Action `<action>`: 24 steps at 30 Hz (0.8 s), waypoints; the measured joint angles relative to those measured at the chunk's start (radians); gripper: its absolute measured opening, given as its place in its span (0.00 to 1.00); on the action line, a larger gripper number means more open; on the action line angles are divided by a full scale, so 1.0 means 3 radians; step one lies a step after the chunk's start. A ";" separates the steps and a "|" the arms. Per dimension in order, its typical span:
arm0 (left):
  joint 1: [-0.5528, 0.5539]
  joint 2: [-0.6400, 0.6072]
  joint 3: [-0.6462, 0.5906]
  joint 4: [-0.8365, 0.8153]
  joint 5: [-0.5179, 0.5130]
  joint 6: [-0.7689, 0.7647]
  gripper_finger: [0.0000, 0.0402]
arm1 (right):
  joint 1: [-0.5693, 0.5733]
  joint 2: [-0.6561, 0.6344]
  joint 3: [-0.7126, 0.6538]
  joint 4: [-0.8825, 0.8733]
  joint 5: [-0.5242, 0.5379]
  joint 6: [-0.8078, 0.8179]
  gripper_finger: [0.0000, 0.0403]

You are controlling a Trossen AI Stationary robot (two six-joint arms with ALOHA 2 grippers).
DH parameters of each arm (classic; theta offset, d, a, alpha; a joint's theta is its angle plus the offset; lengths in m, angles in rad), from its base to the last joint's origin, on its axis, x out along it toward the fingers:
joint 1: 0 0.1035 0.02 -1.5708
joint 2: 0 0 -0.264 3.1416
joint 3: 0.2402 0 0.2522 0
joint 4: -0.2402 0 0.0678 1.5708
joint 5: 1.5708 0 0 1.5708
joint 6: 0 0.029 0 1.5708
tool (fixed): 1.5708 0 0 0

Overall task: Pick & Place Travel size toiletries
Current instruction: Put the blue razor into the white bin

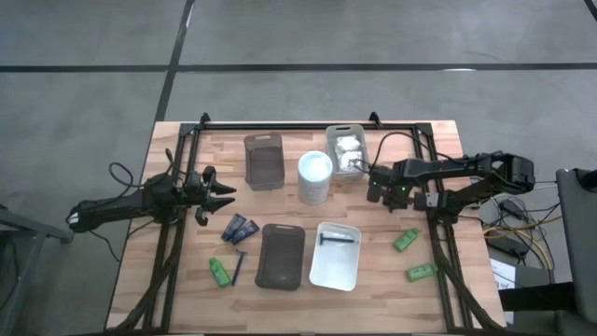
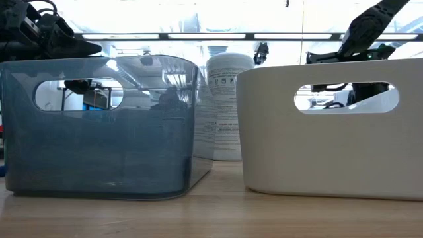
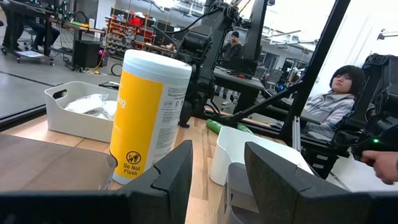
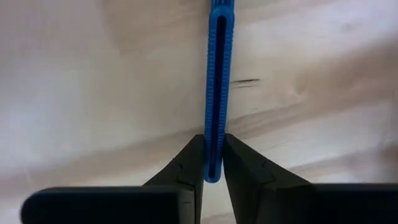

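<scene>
My right gripper [image 1: 375, 190] hangs over the table's right middle, near the grey tray of white packets [image 1: 347, 149], and is shut on a slim blue razor [image 4: 215, 93]. My left gripper [image 1: 222, 192] is open and empty at the left middle; its fingers stand apart in the left wrist view [image 3: 217, 180]. Two navy tubes [image 1: 240, 228], a green bottle [image 1: 219, 272] and a blue razor [image 1: 239, 268] lie on the table at the near left. Two green bottles [image 1: 406, 240] [image 1: 422, 272] lie at the near right. A dark razor [image 1: 338, 239] lies in the white tray [image 1: 350, 271]. My right gripper pinches the blue razor's slotted handle near one end [image 4: 214, 163] between its two fingers. The handle runs on past the fingertips, in line with them, over the wooden table. Whether its far end touches the table, I cannot tell.
A tall white cylinder [image 1: 315, 177] stands mid-table between a clear tray [image 1: 264, 161] and the packet tray. A dark grey tray [image 1: 281, 255] sits beside the white tray at the near middle. People sit beyond the table [image 3: 336, 93].
</scene>
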 joint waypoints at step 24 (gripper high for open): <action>0.0000 0.0000 0.0000 0.0000 0.0000 0.0001 0.38 | 0.0413 -0.0010 -0.0027 0.0131 -0.0409 -0.3609 0.08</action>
